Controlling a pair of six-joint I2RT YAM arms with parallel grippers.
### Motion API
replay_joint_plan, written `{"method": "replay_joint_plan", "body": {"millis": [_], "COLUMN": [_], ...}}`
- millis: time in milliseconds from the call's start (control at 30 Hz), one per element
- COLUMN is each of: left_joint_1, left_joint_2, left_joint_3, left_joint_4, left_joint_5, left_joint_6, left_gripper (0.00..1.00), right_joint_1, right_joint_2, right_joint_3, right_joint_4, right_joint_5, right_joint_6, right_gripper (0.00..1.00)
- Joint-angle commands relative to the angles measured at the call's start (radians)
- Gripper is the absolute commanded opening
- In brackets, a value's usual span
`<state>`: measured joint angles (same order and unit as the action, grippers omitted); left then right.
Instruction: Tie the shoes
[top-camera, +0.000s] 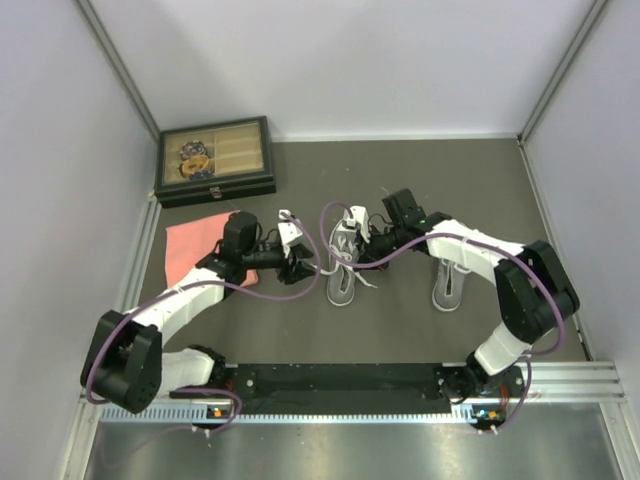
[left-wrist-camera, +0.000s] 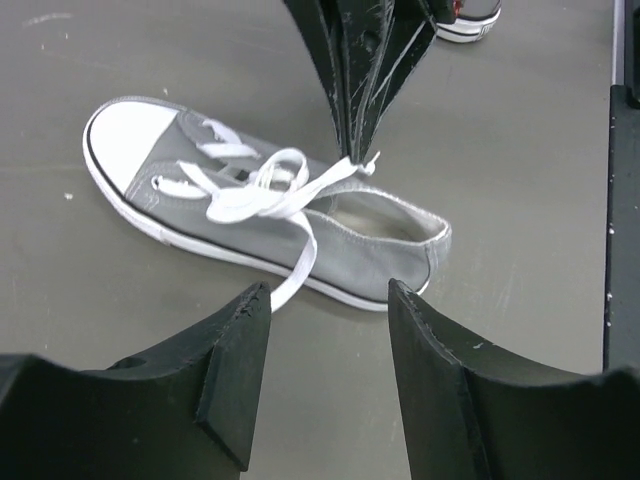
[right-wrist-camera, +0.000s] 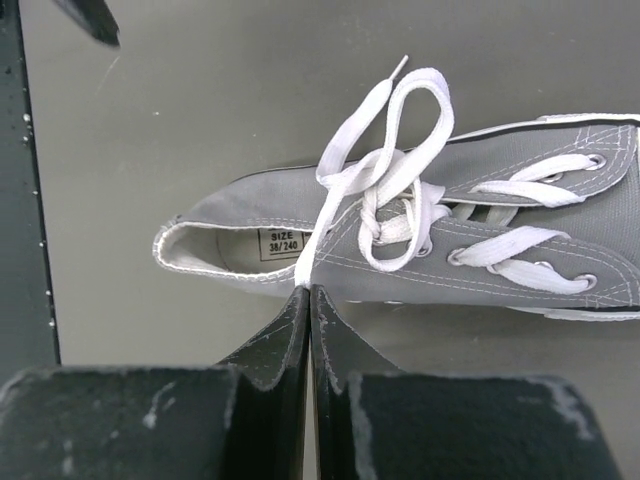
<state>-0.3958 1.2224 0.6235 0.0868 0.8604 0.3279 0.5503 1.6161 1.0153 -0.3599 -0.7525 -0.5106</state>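
Note:
One grey shoe (top-camera: 343, 262) lies mid-table, toe pointing away; the other shoe (top-camera: 449, 280) lies to its right. My right gripper (top-camera: 368, 245) is at the middle shoe's right side, shut on a white lace. In the right wrist view the gripper (right-wrist-camera: 308, 290) pinches the lace strand (right-wrist-camera: 330, 215) beside the shoe (right-wrist-camera: 480, 250), with a loose knot and loop (right-wrist-camera: 400, 130) over the tongue. My left gripper (top-camera: 300, 262) is open and empty just left of this shoe. In the left wrist view the gripper (left-wrist-camera: 325, 300) is near the heel of the shoe (left-wrist-camera: 250, 215).
A dark box with a glass lid (top-camera: 214, 160) stands at the back left. A pink folded cloth (top-camera: 190, 250) lies under my left arm. A black rail (top-camera: 340, 380) runs along the near edge. White walls close in the table.

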Motion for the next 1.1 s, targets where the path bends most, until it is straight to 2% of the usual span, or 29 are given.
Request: {"method": "replay_joint_plan", "body": {"millis": [0, 267, 533, 800, 1067], "left_joint_1": [-0.057, -0.179, -0.232, -0.248, -0.267], "left_joint_2": [-0.001, 0.031, 0.121, 0.178, 0.129], "left_joint_3": [-0.036, -0.122, -0.146, -0.137, -0.154], "left_joint_4": [0.184, 0.392, 0.562, 0.639, 0.614], "left_joint_5": [-0.07, -0.208, -0.268, -0.314, -0.308], "left_joint_6": [-0.045, -0.058, -0.059, -0.05, -0.039], "left_gripper": [0.56, 0.57, 0.58, 0.6, 0.59], "right_joint_1": [0.016, 0.016, 0.014, 0.014, 0.014], "right_joint_2": [-0.058, -0.068, -0.085, -0.079, -0.078], "right_joint_3": [0.02, 0.02, 0.012, 0.006, 0.003], "right_joint_4": [0.032, 0.058, 0.094, 0.105, 0.116], "right_joint_5": [-0.05, -0.07, -0.085, -0.093, -0.091], "right_joint_6": [0.053, 0.103, 0.168, 0.187, 0.199], "right_gripper": [0.0, 0.0, 0.0, 0.0, 0.0]}}
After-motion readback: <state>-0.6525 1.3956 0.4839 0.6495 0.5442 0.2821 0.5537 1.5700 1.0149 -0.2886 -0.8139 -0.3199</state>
